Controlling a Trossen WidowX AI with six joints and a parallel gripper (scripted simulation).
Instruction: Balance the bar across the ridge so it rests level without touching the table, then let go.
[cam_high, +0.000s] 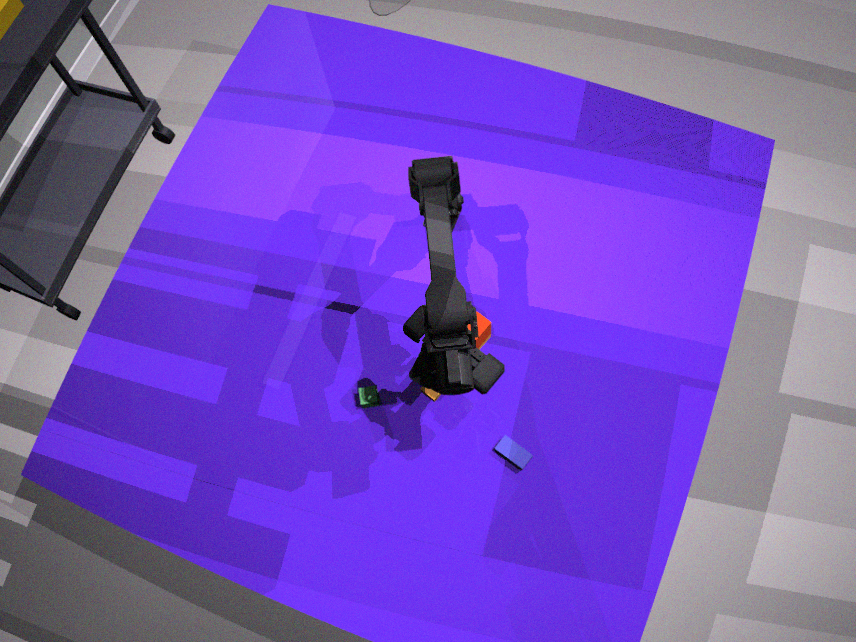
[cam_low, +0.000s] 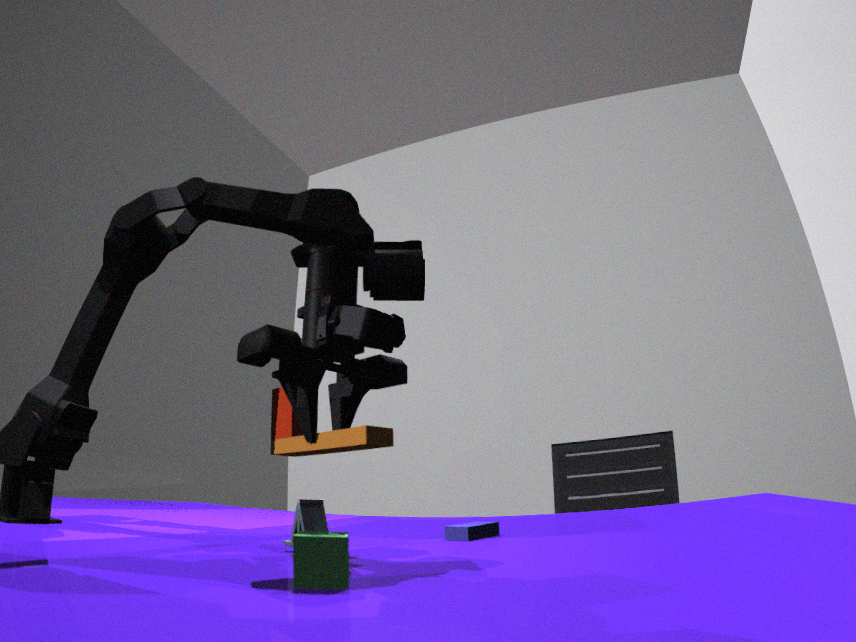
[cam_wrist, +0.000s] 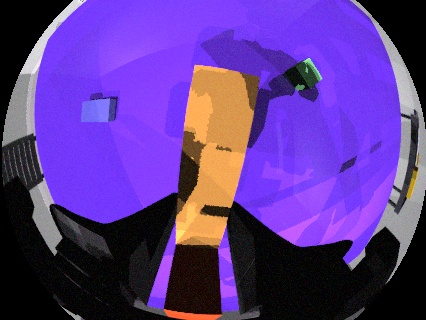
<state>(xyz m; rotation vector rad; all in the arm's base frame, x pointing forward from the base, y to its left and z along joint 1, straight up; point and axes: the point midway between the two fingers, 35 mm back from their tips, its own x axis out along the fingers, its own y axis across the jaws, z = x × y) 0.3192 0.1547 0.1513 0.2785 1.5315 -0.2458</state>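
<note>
The purple table top (cam_low: 622, 573) looks glossy; the orange bar (cam_low: 345, 439) looks smooth and matt.

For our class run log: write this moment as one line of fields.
gripper: shut on orange bar | bar: in the air, roughly level | ridge: on table behind green cube, untouched | release: not yet

Top looks down, exterior low sideways, wrist downward; all share the purple mat (cam_high: 622, 290).
</note>
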